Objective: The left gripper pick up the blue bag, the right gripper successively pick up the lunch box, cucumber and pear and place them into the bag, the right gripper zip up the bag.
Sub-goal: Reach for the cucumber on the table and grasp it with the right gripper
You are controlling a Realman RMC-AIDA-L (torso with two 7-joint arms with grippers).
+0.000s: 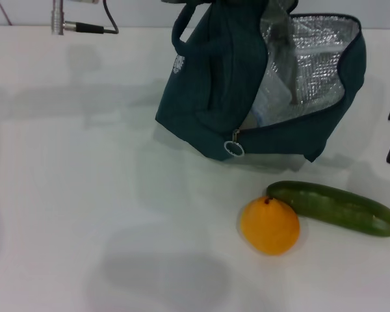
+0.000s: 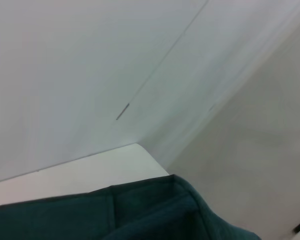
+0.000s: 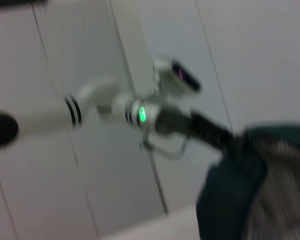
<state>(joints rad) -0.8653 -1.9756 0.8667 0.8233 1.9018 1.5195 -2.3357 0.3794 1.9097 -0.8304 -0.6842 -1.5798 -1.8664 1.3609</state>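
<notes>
A: Head view. The dark teal fabric lunch bag with silver foil lining point(image 1: 214, 97) sits far and right of centre on the white surface point(image 1: 84, 214), mouth open toward the right, its top running out of view. A pale translucent plastic lunch box point(image 1: 273, 97) shows inside against the foil, so I judge step one done. The ring zip pull point(image 1: 234, 149) hangs at the near corner, unzipped.

B: The rest?

A: The long dark green cucumber point(image 1: 335, 207) and the round orange-yellow pear point(image 1: 269, 225) lie touching, near right, both yet to go in. The right pincer's black fingertips show at the right edge.

B: Left wrist view?

A: Only teal fabric point(image 2: 155, 210); fingers hidden.

B: Right wrist view?

A: The silver, green-lit left pincer point(image 3: 210, 132) reaches to the bag's top point(image 3: 230, 195) and is clamped on it. The right pincer is unseen.
</notes>
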